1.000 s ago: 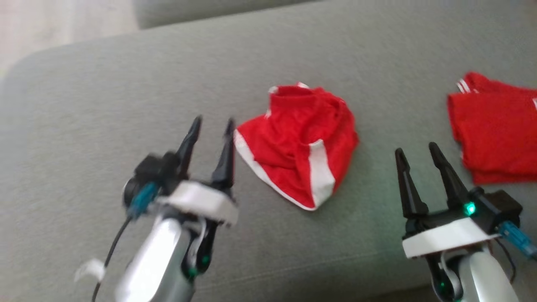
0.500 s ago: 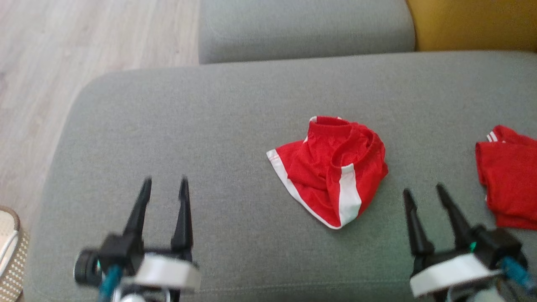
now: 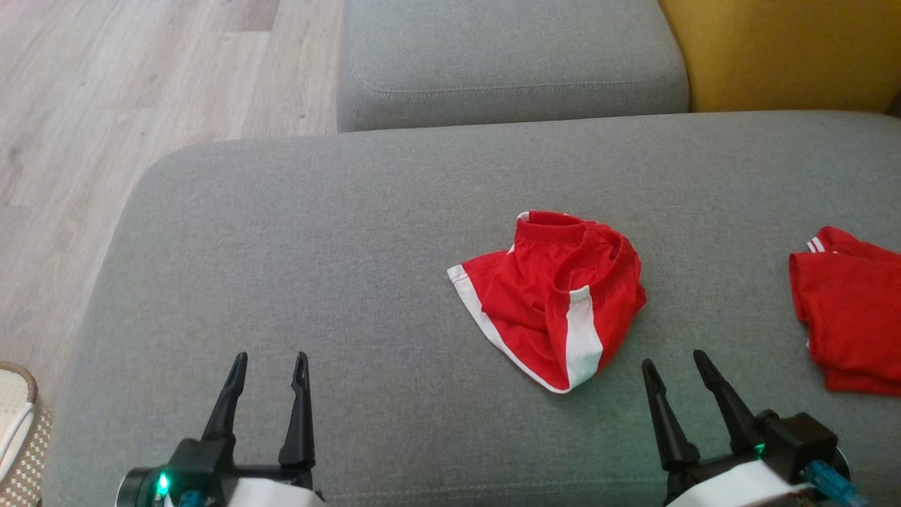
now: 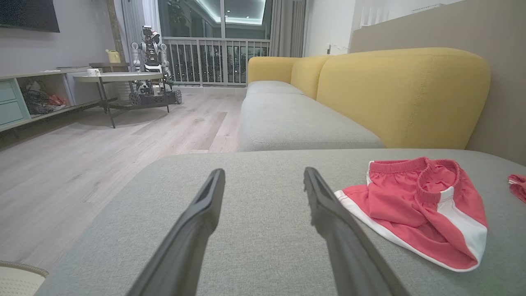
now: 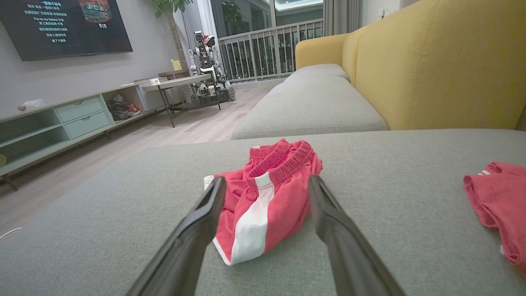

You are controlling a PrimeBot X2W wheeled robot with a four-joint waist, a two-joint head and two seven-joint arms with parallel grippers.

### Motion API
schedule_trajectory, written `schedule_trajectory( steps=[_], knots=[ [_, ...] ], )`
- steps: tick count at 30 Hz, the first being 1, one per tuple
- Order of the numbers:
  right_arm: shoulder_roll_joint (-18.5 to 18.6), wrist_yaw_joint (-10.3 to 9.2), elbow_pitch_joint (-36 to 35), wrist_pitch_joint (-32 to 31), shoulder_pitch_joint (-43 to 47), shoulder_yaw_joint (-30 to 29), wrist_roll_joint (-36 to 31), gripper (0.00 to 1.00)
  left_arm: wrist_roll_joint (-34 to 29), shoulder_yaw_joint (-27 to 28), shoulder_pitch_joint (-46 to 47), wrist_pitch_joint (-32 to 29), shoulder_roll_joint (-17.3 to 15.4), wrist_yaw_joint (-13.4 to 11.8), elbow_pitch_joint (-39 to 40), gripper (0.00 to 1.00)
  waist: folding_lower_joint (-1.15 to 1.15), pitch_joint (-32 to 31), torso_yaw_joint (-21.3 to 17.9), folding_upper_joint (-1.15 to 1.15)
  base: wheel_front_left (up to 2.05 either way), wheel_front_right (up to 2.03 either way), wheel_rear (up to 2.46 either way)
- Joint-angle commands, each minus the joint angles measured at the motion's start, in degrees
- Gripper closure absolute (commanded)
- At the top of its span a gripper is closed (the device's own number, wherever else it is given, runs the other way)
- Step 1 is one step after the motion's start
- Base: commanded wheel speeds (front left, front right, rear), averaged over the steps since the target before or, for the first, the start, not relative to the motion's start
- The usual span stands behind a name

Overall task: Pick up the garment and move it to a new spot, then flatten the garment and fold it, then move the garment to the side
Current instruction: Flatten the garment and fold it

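A: Backing off, is it? The left gripper (image 3: 271,359) was just beside the hem of the shorts (image 3: 556,303) a second ago.

B: Yes. Now it sits near the front edge of the grey cushion (image 3: 317,246), well apart from them, fingers spread and empty. The camera has tilted up too, so part of that shift is the view.

A: And the right gripper (image 3: 672,359)?

B: Spread and empty as well, near the shorts' closest corner. They lie crumpled mid-cushion; another red garment (image 3: 852,310) lies off to the right.

A: So no pick-up yet?

B: I'd judge not. A fresh reach is needed.
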State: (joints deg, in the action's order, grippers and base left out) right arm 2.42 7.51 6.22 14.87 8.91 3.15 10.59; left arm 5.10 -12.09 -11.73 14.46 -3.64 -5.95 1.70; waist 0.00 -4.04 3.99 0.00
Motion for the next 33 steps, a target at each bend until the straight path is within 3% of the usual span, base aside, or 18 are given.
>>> schedule_trajectory(
  steps=[1, 18, 26, 33],
  knots=[
    [0.5, -0.02, -1.5, 0.1, -2.4, 1.4, 0.0, 0.0, -0.5, 2.3, 2.8, 0.5, 0.4, 0.3, 1.8, 0.0, 0.0, 0.0, -0.1, 0.0, 0.0, 0.0, 0.0],
    [0.5, -0.02, -1.5, 0.1, -3.0, 0.6, 0.4, 0.0, -1.9, 2.3, 2.8, 0.5, 0.6, 2.3, 0.3, 0.0, 0.0, 0.4, -2.9, 0.0, 0.0, 0.0, 0.0],
    [0.5, -0.02, -2.5, 0.1, -4.3, 0.6, -0.2, 0.0, -6.5, -2.1, 11.8, 0.5, -1.7, 6.6, -3.6, 0.0, 0.0, 4.4, -5.7, 0.0, 0.0, 0.0, 0.0],
    [0.5, -0.02, -4.1, 0.1, -8.6, 0.6, -0.1, 0.0, -11.9, -12.6, 28.0, 0.5, -4.2, 12.2, -11.3, 0.0, 0.0, 13.7, -9.4, 0.0, 0.0, 0.0, 0.0]
  ],
)
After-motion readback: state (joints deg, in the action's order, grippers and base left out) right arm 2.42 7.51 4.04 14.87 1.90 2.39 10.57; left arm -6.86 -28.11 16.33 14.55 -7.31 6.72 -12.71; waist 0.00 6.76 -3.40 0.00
